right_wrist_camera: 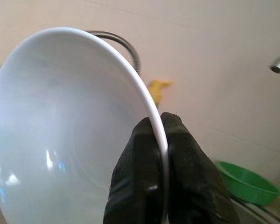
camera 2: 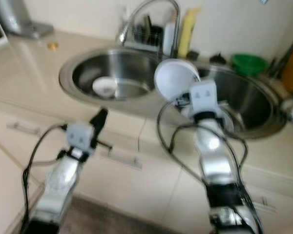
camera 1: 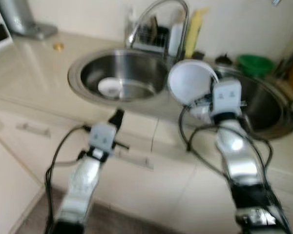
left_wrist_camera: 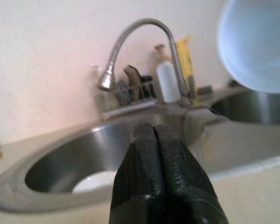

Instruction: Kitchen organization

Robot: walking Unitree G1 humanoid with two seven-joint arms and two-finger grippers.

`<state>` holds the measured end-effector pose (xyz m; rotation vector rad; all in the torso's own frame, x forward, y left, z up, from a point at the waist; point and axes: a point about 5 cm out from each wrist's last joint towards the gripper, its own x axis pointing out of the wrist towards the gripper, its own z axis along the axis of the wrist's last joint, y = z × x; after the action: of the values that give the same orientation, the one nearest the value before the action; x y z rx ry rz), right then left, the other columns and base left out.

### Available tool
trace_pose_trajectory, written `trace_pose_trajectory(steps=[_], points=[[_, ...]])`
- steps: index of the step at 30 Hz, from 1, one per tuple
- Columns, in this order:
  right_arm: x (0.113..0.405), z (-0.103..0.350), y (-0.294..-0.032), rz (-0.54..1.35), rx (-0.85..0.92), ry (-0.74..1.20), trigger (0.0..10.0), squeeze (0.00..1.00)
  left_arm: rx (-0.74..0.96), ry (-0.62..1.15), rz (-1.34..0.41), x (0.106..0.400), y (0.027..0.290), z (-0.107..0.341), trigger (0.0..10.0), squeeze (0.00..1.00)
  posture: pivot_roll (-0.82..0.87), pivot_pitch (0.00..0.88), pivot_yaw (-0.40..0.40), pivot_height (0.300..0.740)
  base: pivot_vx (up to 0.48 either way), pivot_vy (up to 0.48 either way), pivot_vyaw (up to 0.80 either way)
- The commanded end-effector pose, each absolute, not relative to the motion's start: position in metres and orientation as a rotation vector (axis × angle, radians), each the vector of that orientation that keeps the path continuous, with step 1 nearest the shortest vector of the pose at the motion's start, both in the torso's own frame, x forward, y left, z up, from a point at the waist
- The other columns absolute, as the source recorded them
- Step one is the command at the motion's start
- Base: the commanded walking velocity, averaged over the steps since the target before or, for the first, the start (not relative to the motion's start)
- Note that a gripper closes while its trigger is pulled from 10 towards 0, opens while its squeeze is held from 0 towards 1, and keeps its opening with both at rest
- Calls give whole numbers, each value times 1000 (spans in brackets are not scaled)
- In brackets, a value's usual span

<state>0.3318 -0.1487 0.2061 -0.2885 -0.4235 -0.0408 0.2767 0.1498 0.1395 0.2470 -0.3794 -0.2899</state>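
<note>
R gripper (right_wrist_camera: 159, 128) pinched on rim of white bowl (camera 1: 188, 80), held tilted above divide btwn left sink (camera 1: 88, 73) and right sink (camera 1: 276, 105). L gripper (left_wrist_camera: 155, 135) fingers pressed together, empty, near counter front edge

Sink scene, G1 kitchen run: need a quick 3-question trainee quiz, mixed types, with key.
1. True or false: the right gripper is shut on the rim of the white bowl.
2. Multiple choice: what lies in the left sink basin? A) a green bowl B) a small white dish C) a yellow bottle
3. Fill in: the left gripper has its fingers ____ and holds nothing.

Key
1. True: the two fingers pinch the rim, and the bowl is held tilted above the sinks.
2. B: the small white dish lies on the basin floor; the green bowl sits behind the right basin, and the yellow bottle stands by the tap.
3. shut
</note>
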Motion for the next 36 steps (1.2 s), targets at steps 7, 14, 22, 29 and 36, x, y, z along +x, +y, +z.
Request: trace_pose_trajectory(steps=[7, 14, 22, 29, 36], points=[[330, 210, -164, -96, -297, -439, 10000, 0, 234, -403, -330, 277, 138, 142, 10000, 0, 136, 0, -61, 740, 286, 0, 0], [330, 214, -167, -105, -296, -450, 10000, 0, 227, -416, -336, 277, 136, 143, 10000, 0, 133, 0, -58, 740, 111, 0, 0], [345, 204, -171, -105, -356, -310, 10000, 0, 232, -412, -340, 277, 134, 142, 10000, 0, 136, 0, -58, 740, 0, 0, 0], [362, 175, -180, -103, -442, -66, 10000, 0, 234, -413, -349, 277, 133, 141, 10000, 0, 139, 0, -60, 740, 0, 0, 0], [369, 162, -204, -183, -477, 80, 10000, 0, 236, -414, -351, 277, 133, 141, 10000, 0, 145, 0, -63, 740, 0, 0, 0]])
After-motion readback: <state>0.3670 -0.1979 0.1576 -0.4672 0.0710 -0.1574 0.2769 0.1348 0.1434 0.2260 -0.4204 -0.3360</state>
